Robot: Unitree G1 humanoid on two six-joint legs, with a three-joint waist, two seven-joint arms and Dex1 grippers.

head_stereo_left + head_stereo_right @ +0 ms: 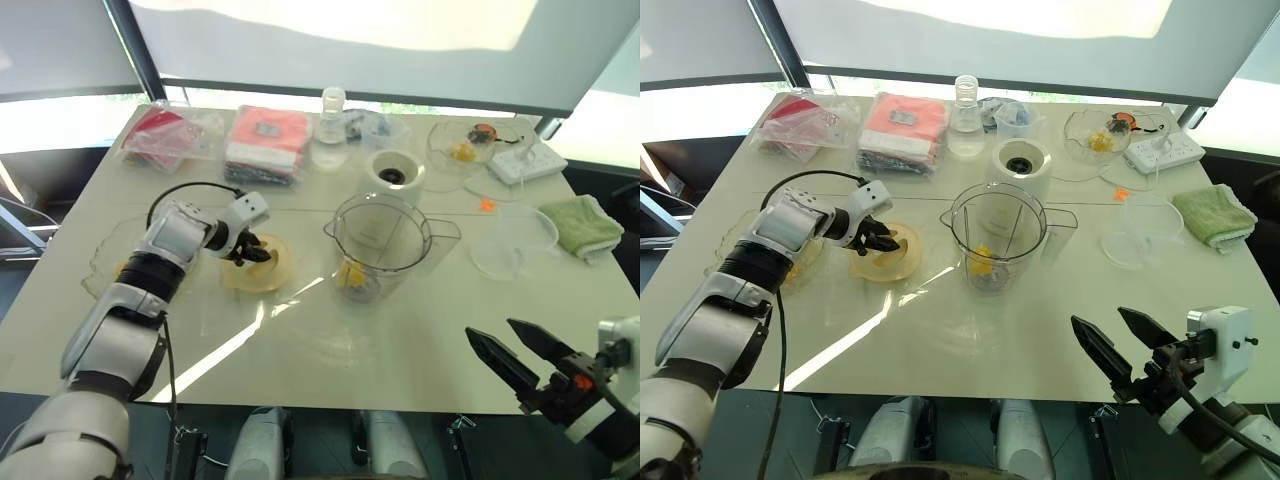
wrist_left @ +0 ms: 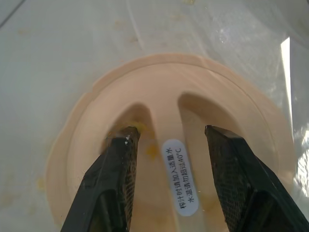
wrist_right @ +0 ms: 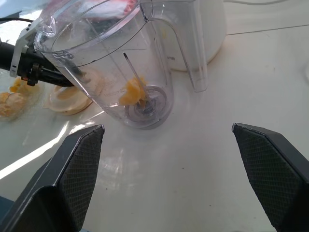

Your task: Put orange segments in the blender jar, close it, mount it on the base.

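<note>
Left gripper is seen spread astride the lid's ridge, nothing clamped yet, right gripper spread and idle, jar with segments just beside; a shallow pinch is judged likely to slip off the smooth ridge.

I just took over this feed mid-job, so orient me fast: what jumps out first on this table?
The blender jar stands open at the table's centre with an orange segment at its bottom by the blade. Left of it, the left gripper is down over the flat cream lid, its open fingers straddling the lid's centre ridge. Behind the jar sits the base, bare, while the right gripper hangs wide open at the near edge.
</note>
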